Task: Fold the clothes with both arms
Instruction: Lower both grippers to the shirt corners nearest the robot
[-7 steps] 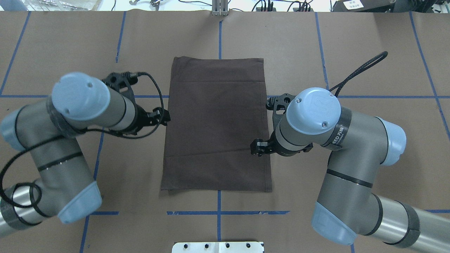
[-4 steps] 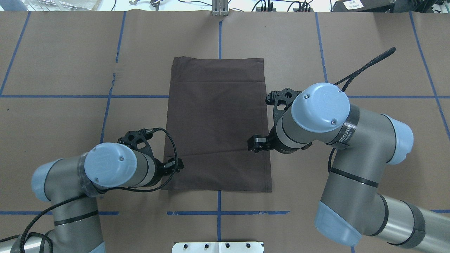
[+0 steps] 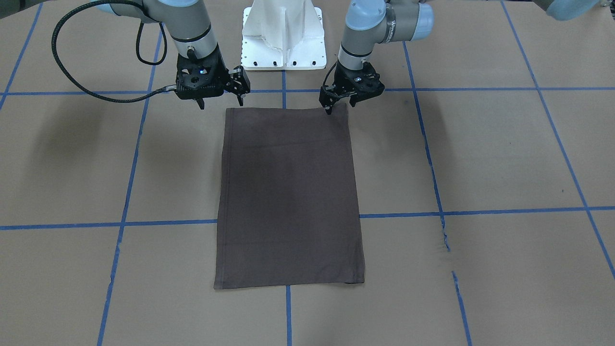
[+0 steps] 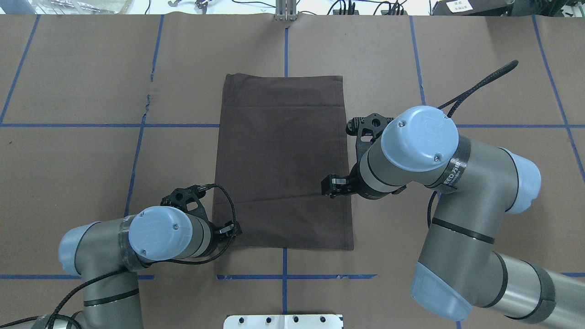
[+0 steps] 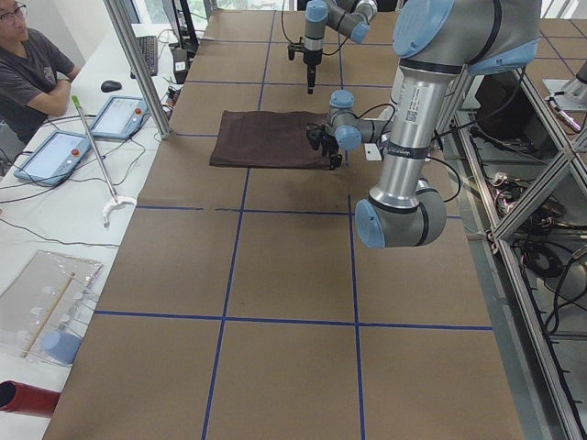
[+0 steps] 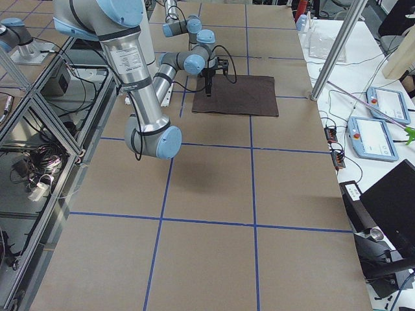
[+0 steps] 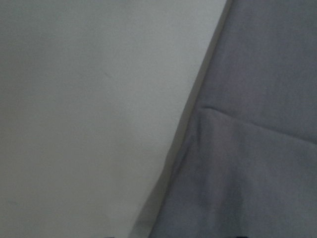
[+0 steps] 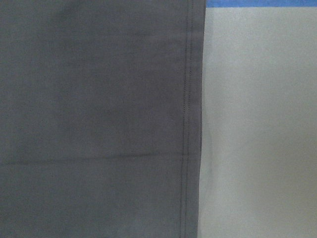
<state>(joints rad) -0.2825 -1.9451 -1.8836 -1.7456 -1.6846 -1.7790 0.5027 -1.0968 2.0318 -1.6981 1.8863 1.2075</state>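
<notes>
One dark rectangular cloth (image 3: 288,192) lies flat on the tabletop (image 3: 480,158). The left tool (image 3: 340,106), fingers apart, sits at the cloth's robot-side left corner; the right tool (image 3: 221,104), fingers wide apart, hangs above its robot-side right corner.

Both arms were silver-grey tubes with light blue joint caps and black bands. The right arm (image 4: 457,228) showed two small screws in its cap and white lettering on one band, and a braided black cable (image 4: 480,84) looped off it. The left arm (image 4: 105,269) carried its own black cord (image 4: 228,205).
</notes>
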